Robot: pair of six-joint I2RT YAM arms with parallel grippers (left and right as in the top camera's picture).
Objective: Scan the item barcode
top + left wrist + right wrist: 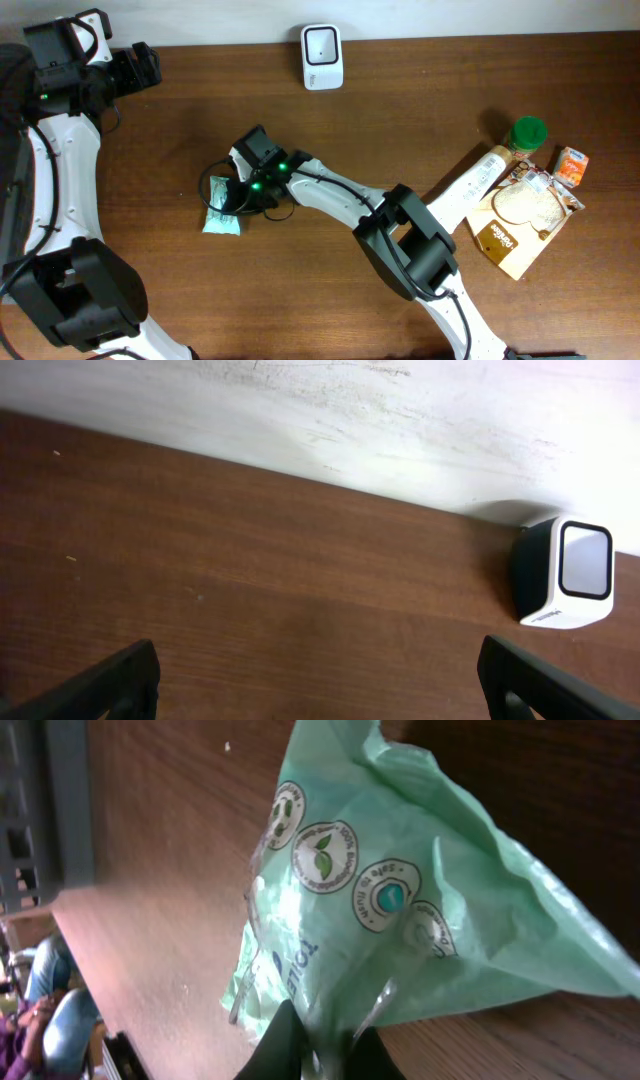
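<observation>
One smooth brown table [400, 90], hard and level, set against a pale wall; easy for sliding, poor for friction. At its far edge, a white scanner [322, 57]. Left of centre, down on the wood, a green pack [221, 218]: light, soft, crinkly film, probably slippery, best pinched at a sealed edge to keep the barcode flat. Right tool [320, 1045] clamped on the pack's edge. Left tool [320, 690] spread wide, empty, over bare wood left of the scanner.
</observation>
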